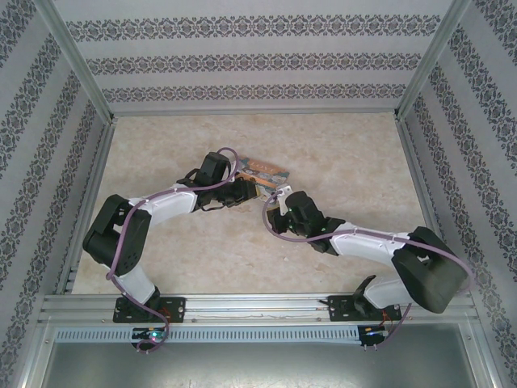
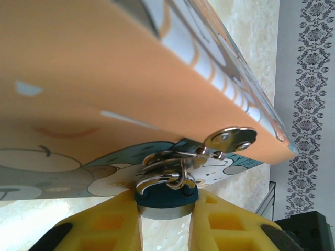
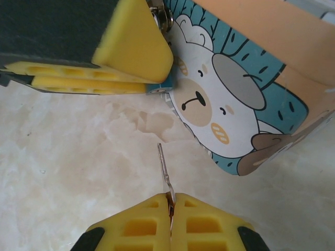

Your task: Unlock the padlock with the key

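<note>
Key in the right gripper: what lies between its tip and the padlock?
Nothing: the right wrist view shows bare table between the key and the padlock in the left gripper.

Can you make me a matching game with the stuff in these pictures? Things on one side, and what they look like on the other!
Things:
1 padlock
2 key
3 box
4 table

Clues:
A pale, marbled
B orange, cartoon animals
C thin, silvery, pinched in right gripper
D teal-blue, squeezed by left gripper

Pairs: 1-D, 2-C, 3-B, 4-A
</note>
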